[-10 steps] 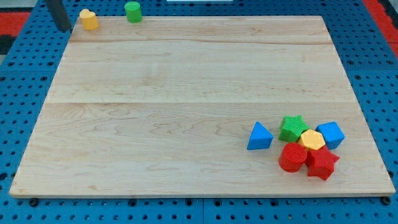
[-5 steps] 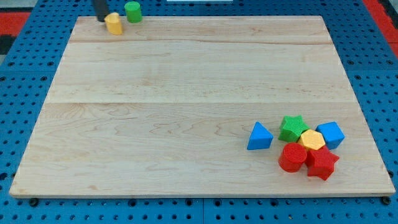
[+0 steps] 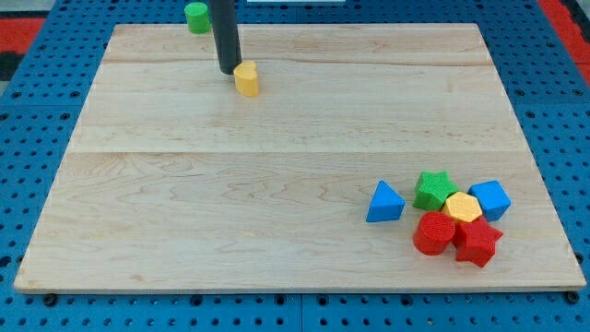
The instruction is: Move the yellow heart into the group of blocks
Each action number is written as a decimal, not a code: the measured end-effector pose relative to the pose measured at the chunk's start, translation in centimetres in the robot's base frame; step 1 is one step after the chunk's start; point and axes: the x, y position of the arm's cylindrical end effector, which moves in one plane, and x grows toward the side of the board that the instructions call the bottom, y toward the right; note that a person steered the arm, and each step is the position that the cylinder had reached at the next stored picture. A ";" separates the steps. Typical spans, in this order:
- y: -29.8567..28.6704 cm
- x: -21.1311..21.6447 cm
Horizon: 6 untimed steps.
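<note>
The yellow heart (image 3: 246,78) lies on the wooden board (image 3: 277,166) in the upper left part of the view. My tip (image 3: 228,70) stands just to its upper left, touching or nearly touching it. The group of blocks sits at the lower right: a blue triangle (image 3: 384,202), a green star (image 3: 430,190), a yellow hexagon (image 3: 463,207), a blue cube (image 3: 490,198), a red cylinder (image 3: 433,232) and a red star (image 3: 477,242).
A green cylinder (image 3: 196,17) stands at the board's top edge, left of the rod. Around the board lies a blue pegboard table (image 3: 37,138) with red areas at the top corners.
My tip has moved right and down along the board, pushing the yellow heart from the top left corner past the green cylinder towards the middle. The group has not moved.
</note>
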 end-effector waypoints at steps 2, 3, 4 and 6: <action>3.7 5.3; 6.2 7.7; 8.9 9.0; 10.5 8.8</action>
